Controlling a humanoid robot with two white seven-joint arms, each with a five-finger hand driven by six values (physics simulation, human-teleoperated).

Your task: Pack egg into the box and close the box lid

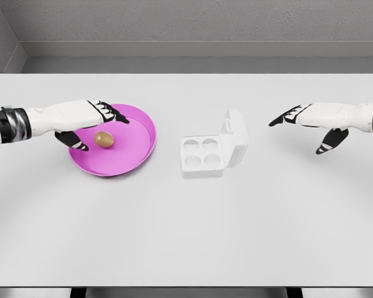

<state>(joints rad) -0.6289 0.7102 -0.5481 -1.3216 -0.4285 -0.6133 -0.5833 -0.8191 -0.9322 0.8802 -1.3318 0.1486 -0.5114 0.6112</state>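
Note:
A brown egg lies in a pink plate at the left of the table. My left hand hovers over the plate with its fingers spread, the thumb just left of the egg and the fingertips above it, not holding it. A white egg box with several empty cups sits at the table's middle. Its lid stands open, tilted up on the right side. My right hand floats to the right of the box, open and holding nothing.
The white table stretches wide in front of the plate and box. Its front edge runs along the bottom of the view. A grey wall stands behind the far edge.

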